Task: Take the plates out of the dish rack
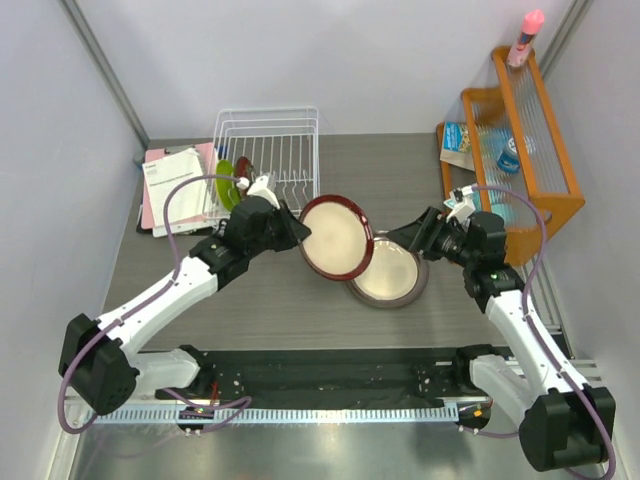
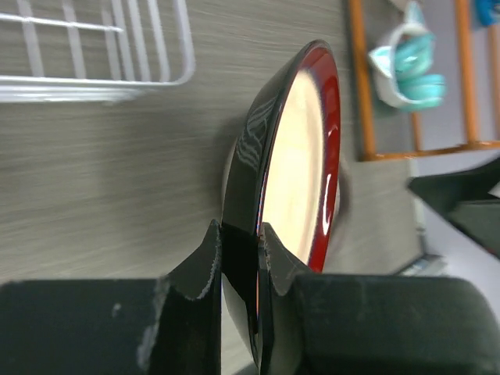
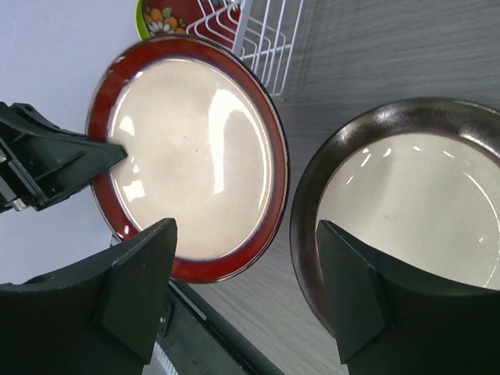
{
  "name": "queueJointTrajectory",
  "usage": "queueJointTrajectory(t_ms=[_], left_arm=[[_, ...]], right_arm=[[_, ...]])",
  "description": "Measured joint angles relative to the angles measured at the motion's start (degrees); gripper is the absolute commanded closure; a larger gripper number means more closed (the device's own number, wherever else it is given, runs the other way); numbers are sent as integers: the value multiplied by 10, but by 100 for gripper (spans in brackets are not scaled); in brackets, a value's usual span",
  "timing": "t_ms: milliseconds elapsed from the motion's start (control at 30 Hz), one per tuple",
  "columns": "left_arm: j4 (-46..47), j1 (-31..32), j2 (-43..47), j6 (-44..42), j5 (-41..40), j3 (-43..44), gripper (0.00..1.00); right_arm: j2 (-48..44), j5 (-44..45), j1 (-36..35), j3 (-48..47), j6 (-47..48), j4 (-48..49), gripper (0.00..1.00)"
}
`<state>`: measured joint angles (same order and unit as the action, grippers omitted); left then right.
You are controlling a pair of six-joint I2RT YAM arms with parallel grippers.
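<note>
My left gripper (image 1: 297, 232) is shut on the rim of the dark-red-rimmed plate (image 1: 337, 237) and holds it tilted above the table, overlapping the grey-rimmed plate (image 1: 391, 272) that lies flat. The wrist view shows the jaws pinching the rim of the dark-red-rimmed plate (image 2: 293, 156). My right gripper (image 1: 418, 238) is open and empty high above the grey-rimmed plate's far edge (image 3: 406, 195), with the red-rimmed plate (image 3: 187, 148) to its left. The white dish rack (image 1: 268, 150) stands at the back, with the lime green plate (image 1: 226, 183) and the glossy red plate (image 1: 243, 170) upright at its left end.
An orange wooden slatted shelf (image 1: 525, 150) stands at the right with a pink bottle (image 1: 524, 36) on top and small items inside. Papers (image 1: 175, 190) lie left of the rack. A black mat (image 1: 330, 375) runs along the near edge.
</note>
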<state>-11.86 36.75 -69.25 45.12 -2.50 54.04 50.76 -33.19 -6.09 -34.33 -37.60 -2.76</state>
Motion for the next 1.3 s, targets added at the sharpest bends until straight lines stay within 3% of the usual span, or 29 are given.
queueJointTrajectory(t_ms=[400, 633, 667, 800, 900, 1033, 1133, 1300], left_arm=[[179, 0, -7, 90, 90, -43, 100], [203, 0, -15, 109, 103, -68, 100], [203, 1, -15, 111, 105, -70, 100], [206, -1, -15, 115, 104, -76, 100], [211, -4, -15, 115, 101, -78, 100], [216, -5, -15, 114, 101, -78, 59], [212, -1, -15, 104, 101, -78, 38], [207, 4, -12, 73, 92, -71, 29]], right_arm=[[41, -7, -15, 39, -29, 68, 27], [57, -19, -22, 40, -44, 108, 64], [60, -21, -23, 41, -47, 115, 75], [70, -30, -24, 47, -68, 135, 99], [71, -35, -22, 50, -86, 144, 99], [61, -26, -21, 50, -95, 133, 99], [28, -2, -28, 50, -84, 103, 99], [-19, 69, -34, 43, -42, 10, 99]])
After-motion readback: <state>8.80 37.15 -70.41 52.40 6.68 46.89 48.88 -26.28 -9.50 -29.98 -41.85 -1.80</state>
